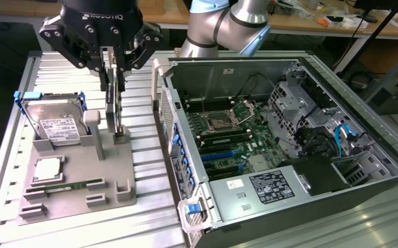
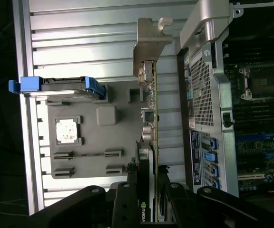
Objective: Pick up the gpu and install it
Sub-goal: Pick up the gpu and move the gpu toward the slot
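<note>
Fingers (image 2: 126, 204) narrowed, clamped on upright gpu (image 2: 149, 118) edge, above gray holder (image 1: 81, 170).

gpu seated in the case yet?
No, the gpu hangs above the gray holder beside the open case, with the gripper clamped on its top edge.

Slatted table (image 1: 147, 165) bears grey holder (image 1: 81, 168), computer case (image 1: 219, 77).

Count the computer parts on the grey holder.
3: hard drive at the holder's far end; CPU just in front of it; memory stick nearer the camera. The gpu is off the holder, gripped by the end effector. None seems hidden.
</note>
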